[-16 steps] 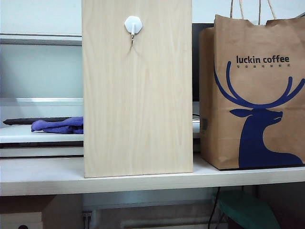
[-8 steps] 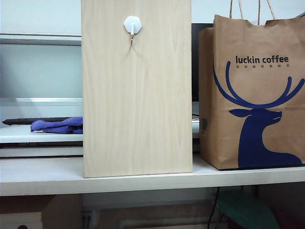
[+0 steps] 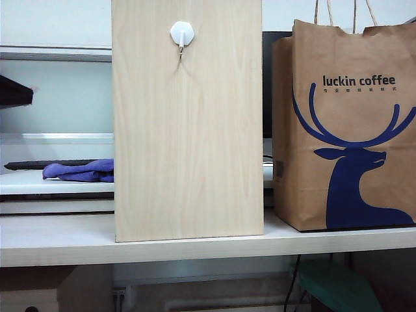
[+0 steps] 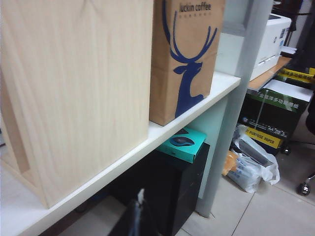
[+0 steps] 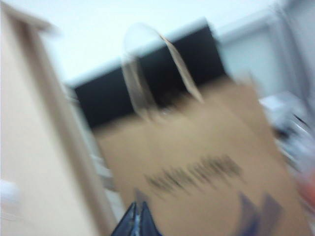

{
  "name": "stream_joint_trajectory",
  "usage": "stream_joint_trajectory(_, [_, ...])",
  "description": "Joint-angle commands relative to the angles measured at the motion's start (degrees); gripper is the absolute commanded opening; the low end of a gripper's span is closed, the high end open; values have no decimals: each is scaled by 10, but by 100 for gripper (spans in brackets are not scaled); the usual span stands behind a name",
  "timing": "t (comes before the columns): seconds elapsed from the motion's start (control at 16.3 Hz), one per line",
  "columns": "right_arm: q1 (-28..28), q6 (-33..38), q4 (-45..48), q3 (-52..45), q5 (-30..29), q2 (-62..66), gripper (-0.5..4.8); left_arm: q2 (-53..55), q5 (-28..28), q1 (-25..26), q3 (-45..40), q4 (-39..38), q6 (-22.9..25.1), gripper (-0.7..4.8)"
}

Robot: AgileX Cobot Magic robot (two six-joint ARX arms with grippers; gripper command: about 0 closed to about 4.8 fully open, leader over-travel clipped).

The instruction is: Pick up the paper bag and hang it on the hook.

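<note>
The paper bag (image 3: 344, 127) stands upright on the shelf (image 3: 130, 244), beside the board (image 3: 187, 130) bearing the hook (image 3: 182, 34). My right gripper (image 5: 137, 220) is clenched, empty, facing the bag through blur. My left gripper (image 4: 138, 216) looks closed, above the shelf.

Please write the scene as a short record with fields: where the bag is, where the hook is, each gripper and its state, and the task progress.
bag: stands upright on the shelf, right of the board, handles up
hook: on the board, near its top, nothing hanging on it
left gripper: above the shelf, off to the left, looks shut, holds nothing
right gripper: in front of the bag, shut, holds nothing; view blurred
progress: bag not yet picked up
</note>
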Motion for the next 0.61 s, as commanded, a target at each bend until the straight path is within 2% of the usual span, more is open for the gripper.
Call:
stream_joint_trajectory(0.06, [0, 2, -14, 68, -65, 52, -1, 0, -2, 8, 1, 3, 2, -6])
stream_joint_trajectory(0.25, [0, -51, 18, 175, -81, 204, 0, 0, -2, 11, 1, 3, 2, -5])
stream_joint_trajectory(0.31, [0, -67, 35, 209, -81, 269, 28, 0, -2, 12, 1, 3, 2, -6])
stream_joint_trajectory(0.37, [0, -73, 40, 242, -94, 325, 101, 0, -2, 12, 1, 3, 2, -5])
stream_joint_trajectory(0.49, [0, -73, 61, 320, -163, 469, 223, 0, -2, 12, 1, 3, 2, -6])
stream_joint_trajectory(0.61, [1, -76, 80, 374, -186, 561, 226, 0, -2, 12, 1, 3, 2, -6])
